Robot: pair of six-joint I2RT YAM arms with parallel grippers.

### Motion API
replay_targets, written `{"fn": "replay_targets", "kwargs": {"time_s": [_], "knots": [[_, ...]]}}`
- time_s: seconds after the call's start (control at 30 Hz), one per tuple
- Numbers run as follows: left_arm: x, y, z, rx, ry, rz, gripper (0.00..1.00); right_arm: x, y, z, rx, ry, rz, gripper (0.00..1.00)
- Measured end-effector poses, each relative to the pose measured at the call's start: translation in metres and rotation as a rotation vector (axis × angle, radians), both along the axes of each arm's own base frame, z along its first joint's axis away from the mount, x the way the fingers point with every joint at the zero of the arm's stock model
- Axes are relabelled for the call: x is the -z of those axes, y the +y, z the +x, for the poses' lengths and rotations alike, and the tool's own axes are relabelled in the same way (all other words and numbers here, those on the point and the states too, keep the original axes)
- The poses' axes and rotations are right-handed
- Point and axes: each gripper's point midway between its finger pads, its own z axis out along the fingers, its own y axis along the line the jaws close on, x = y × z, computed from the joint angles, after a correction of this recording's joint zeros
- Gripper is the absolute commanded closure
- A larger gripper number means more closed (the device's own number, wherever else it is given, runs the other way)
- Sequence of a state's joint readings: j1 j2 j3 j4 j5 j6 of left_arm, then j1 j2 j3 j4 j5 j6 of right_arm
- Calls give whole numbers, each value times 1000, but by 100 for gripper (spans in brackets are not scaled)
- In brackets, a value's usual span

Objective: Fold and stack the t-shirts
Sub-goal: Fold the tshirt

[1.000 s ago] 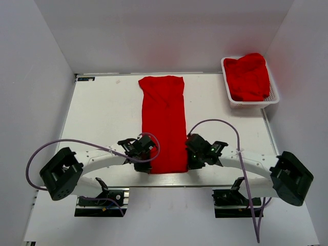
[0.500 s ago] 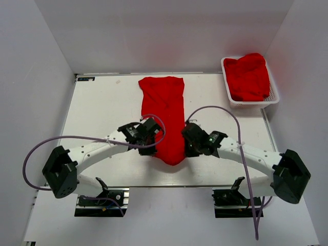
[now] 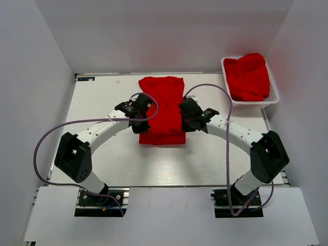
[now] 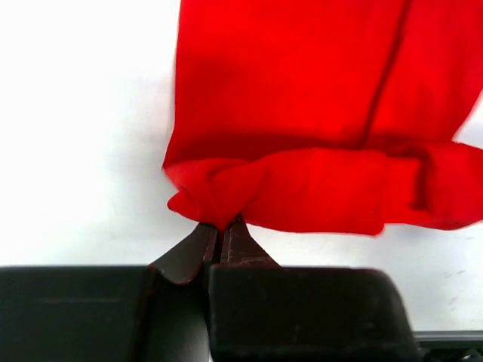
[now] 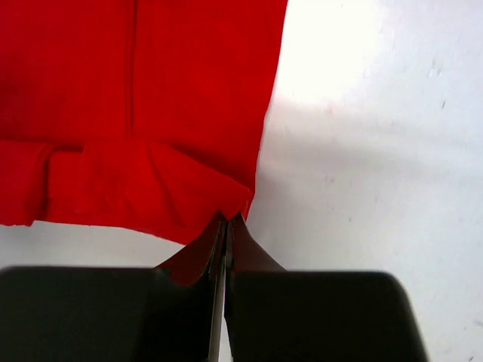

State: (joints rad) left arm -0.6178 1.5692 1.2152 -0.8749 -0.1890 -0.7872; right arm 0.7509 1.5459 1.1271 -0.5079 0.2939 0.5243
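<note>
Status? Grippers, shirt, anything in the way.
Left gripper shut on t-shirt hem corner, right gripper shut on the other corner. Hem doubled over the shirt's middle, not released yet. Nothing in the way; basket apart at far right.

This is a robotics lab test cell, not a lived-in room: a bare white worktop [image 3: 102, 159] is boxed in by plain pale panels [image 3: 31, 92] on the left, right and far sides. Two white-and-black arms, the left arm [image 3: 97, 134] and the right arm [image 3: 233, 132], stand on metal mounts [image 3: 100, 197] at the near edge, with purple cables [image 3: 35, 154] looping loose. The only props are one red t-shirt [image 3: 163, 110] mid-worktop and a white mesh basket [image 3: 253, 104] of more at the far right.
</note>
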Motion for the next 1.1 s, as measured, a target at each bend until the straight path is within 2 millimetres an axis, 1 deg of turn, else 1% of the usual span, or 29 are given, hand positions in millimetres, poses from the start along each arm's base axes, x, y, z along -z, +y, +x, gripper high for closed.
{"fn": "replay_targets", "kwargs": {"time_s": [0.1, 0.17, 0.23, 0.27, 0.37, 0.5, 0.7, 0.8, 0.93, 1.1], "knots": [[-11, -1, 24, 9, -44, -8, 100, -4, 2, 21, -2, -19, 2, 100], [-13, -2, 40, 14, -63, -8, 100, -7, 2, 33, -1, -28, 0, 100], [-9, -1, 54, 16, -68, -4, 100, -10, 2, 47, 5, -38, 7, 100], [-5, 1, 59, 16, -66, -1, 100, -12, 3, 50, 3, -41, 9, 100], [7, 9, 72, 11, -48, 13, 100, -15, 6, 68, -3, -51, 28, 100], [12, 18, 88, 10, -53, 20, 100, -12, 13, 86, -22, -42, 44, 100], [7, 21, 114, 37, -122, 6, 100, -6, 17, 109, -30, -35, 66, 100], [8, 19, 129, 66, -153, 11, 100, -4, 15, 117, -25, -29, 71, 100], [12, 12, 148, 106, -181, 20, 100, 0, 11, 125, -18, -25, 76, 100], [23, 11, 158, 130, -180, 30, 100, 7, 9, 139, -15, -19, 80, 100]]}}
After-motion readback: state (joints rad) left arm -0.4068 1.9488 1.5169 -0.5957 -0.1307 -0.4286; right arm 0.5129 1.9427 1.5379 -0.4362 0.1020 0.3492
